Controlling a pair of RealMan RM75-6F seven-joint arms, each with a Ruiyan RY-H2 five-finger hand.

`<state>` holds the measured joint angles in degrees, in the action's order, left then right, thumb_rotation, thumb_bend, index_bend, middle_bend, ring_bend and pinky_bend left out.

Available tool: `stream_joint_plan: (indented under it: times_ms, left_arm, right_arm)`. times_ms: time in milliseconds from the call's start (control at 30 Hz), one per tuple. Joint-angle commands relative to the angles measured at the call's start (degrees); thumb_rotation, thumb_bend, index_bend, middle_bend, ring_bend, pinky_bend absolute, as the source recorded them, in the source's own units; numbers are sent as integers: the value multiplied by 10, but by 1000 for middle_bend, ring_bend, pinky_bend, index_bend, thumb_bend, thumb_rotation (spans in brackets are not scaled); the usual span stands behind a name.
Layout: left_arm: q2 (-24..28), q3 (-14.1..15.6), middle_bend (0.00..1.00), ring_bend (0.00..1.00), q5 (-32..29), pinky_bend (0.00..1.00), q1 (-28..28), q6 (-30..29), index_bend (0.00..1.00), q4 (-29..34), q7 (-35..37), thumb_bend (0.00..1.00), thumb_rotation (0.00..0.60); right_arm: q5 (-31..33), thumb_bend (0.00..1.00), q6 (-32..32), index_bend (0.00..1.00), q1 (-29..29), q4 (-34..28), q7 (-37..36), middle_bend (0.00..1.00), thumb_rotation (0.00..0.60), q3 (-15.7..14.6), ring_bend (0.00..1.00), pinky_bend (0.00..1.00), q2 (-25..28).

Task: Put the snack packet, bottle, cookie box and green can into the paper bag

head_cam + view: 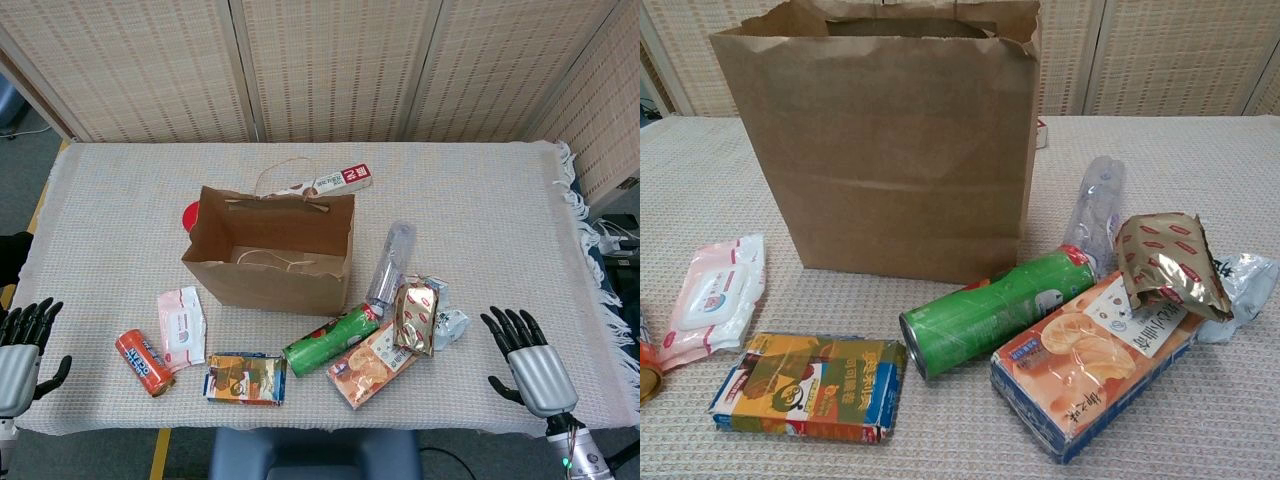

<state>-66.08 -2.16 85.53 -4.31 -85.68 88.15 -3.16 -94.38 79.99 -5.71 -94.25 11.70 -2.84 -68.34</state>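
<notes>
Several items laid on the worktop (480, 200) before the upright, open paper bag (270, 262).

The green can (330, 339) is laid on its side, open end toward the near left; the bottle (389, 262) is pointed away, cookie box (371, 362) and snack packet (415, 317) beside it. Left hand (18, 353) and right hand (530, 362) are held empty, fingers apart.

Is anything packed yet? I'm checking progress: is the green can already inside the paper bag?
No, the green can lies on its side on the table in front of the paper bag.
</notes>
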Motion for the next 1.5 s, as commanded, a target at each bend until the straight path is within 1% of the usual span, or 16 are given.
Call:
stream_joint_plan:
  times_ms: [33,167,200,333,433,533,733,900,1033,1133,1200,1300,1333,1400,1467,1500]
  left_arm:
    - [0,0,0,0,-1,0,0,1,32,0,1,393,600]
    - [0,0,0,0,0,0,0,1,32,0,2,394,600]
    - [0,0,0,0,0,0,0,0,32,0,2,394,600]
    - [0,0,0,0,0,0,0,-1,33,2,0,393,600]
    - [-1,-1,0,0,-1,0,1,-1,33,1,0,394,600]
    - [0,-1,0,0,-1,0,0,-1,33,1,1,394,600]
    - [1,-1,0,0,-1,0,-1,1,34,1,4,394,600]
    - [2,-1,0,0,-1,0,-2,3,34,1,5,394,600]
    - [2,-1,0,0,-2,0,-2,5,35,2,6,394,600]
    - [3,-1,0,0,-3,0,-3,5,35,2,6,394,600]
    - [3,-1,0,0,-3,0,-3,5,34,3,6,394,600]
    - [3,-1,0,0,-2,0,-3,6,35,2,8,394,600]
    - [3,-1,0,0,-2,0,-3,6,35,2,8,394,600]
    - [4,0,0,0,-2,0,-3,6,36,2,9,394,600]
    - [4,0,0,0,-2,0,-3,6,37,2,9,395,600]
    - [4,0,0,0,-2,0,-3,6,38,2,9,394,600]
  right_arm:
    - [-12,85,-26,0,-22,11,-11,0,600,-1,0,0,7]
    - [-6,47,-46,0,-36,7,-10,0,600,3,0,0,11]
    - [3,41,-81,0,-64,7,13,0,600,20,0,0,7]
    - [57,38,-143,0,-104,-11,64,0,600,53,0,0,-8]
    - [94,38,-172,0,-128,-21,95,0,600,73,0,0,-26]
    - [127,37,-194,0,-147,-31,121,0,600,86,0,12,-43]
    - [169,37,-220,0,-175,-39,169,5,600,91,0,53,-76]
    - [213,37,-243,0,-198,-37,208,8,600,94,0,55,-98]
    - [258,38,-254,0,-217,-34,231,35,600,100,2,71,-119]
    - [289,39,-257,11,-229,-30,246,77,600,103,37,113,-132]
    - [303,82,-255,77,-235,-27,253,146,600,104,101,166,-139]
    - [316,217,-249,231,-241,-22,258,265,600,102,238,297,-148]
    - [319,288,-246,323,-242,-21,258,329,600,101,318,384,-150]
    - [317,371,-240,440,-243,-21,256,413,600,97,427,501,-150]
    - [310,424,-233,511,-242,-22,251,470,600,92,502,566,-149]
    - [304,435,-227,529,-240,-24,247,483,600,90,517,575,-147]
